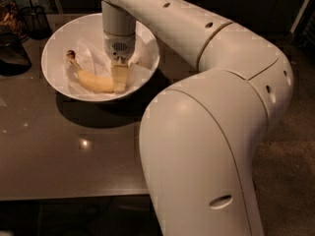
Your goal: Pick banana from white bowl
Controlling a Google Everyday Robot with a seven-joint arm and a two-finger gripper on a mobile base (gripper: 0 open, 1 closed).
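Note:
The white bowl point(147, 48) stands at the back left of the dark table and is lined with crumpled white paper. The pale-yellow banana point(91, 81) lies in it, its dark-tipped stem pointing to the back left. My gripper point(119, 77) reaches straight down into the bowl from above and sits at the banana's right end, touching or covering it. The banana rests on the paper.
A dark wire-mesh basket point(34, 16) and a dark object point(12, 55) stand left of the bowl. The brown table point(74, 156) runs to a front edge at the bottom. My own arm point(206, 132) fills the right side of the view.

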